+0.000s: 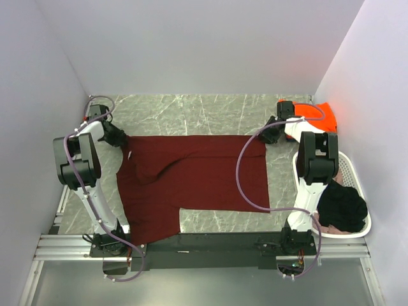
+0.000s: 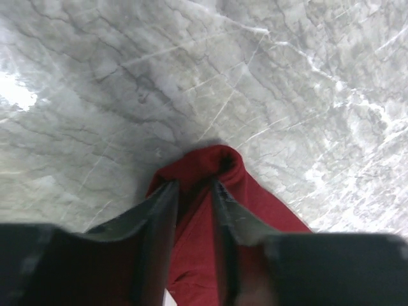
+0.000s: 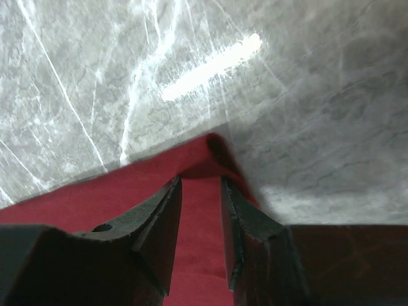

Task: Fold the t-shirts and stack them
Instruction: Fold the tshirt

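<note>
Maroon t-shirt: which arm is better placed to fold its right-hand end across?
Right. The right claw is part open at the maroon t-shirt's far right corner; the left claw is opening at the opposite far corner, across the whole shirt.

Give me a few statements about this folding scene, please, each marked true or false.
1. The maroon shirt lies spread out on the table. True.
2. The jaws of the left arm are opening at a corner of the maroon cloth. True.
3. The jaws of the right arm hold the orange shirt. False: they are part open at a corner of the maroon shirt, while the orange shirt lies at the table's far right corner.
4. The basket is empty. False: a black shirt lies in it.
</note>
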Robot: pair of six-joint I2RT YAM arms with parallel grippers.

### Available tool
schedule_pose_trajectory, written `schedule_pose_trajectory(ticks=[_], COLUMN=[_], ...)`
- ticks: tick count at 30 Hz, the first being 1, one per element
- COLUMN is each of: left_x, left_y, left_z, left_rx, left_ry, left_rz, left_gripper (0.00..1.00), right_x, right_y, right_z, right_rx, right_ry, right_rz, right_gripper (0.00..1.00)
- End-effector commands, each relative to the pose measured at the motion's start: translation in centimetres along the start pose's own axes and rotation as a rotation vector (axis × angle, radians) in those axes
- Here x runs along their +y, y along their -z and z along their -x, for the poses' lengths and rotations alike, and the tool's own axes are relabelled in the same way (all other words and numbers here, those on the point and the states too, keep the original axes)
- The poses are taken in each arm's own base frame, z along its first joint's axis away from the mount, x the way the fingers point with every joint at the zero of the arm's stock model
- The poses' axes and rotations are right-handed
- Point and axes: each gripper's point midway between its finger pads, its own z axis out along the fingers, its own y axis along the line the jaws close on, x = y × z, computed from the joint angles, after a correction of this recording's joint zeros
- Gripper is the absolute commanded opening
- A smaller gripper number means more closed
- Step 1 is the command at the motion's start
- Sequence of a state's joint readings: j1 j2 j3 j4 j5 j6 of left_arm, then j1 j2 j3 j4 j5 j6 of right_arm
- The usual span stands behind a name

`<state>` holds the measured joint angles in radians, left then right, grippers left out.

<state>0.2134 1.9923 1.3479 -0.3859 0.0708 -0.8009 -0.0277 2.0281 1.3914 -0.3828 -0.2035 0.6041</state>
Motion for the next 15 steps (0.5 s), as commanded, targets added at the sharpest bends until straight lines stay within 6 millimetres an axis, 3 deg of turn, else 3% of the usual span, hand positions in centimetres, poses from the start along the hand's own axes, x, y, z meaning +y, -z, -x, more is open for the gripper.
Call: schedule_pose_trajectory(ticks=[1, 7, 11, 12, 15], left_x=[1.2, -0.8, -1.0, -1.4, -0.5], left_y=[1.9, 6.0, 9.0, 10.4, 12.1], left_z=[2.4, 3.2, 2.9, 3.1, 1.4], left_rx=[-0.069, -0.106, -0.123, -0.143, -0.132], left_ry=[-0.029, -0.044, -0.049, -0.052, -0.053], left_rz=[0.07, -0.001, -0.03, -0.052, -0.069], left_gripper=[0.37, 0.53, 0.68, 0.71, 0.72], right_x=[1.3, 2.8, 2.3, 1.8, 1.8], right_y=[3.0, 6.9, 7.6, 7.2, 6.8], right_z=[2.9, 2.6, 0.7, -0.3, -1.6], right_rx=[-0.087, -0.123, -0.107, -0.087, -0.057], right_ry=[0.041, 0.06, 0.045, 0.034, 0.018], right_rz=[0.02, 0.097, 0.124, 0.122, 0.162], right_gripper=[0.38, 0.38, 0.38, 0.38, 0.38])
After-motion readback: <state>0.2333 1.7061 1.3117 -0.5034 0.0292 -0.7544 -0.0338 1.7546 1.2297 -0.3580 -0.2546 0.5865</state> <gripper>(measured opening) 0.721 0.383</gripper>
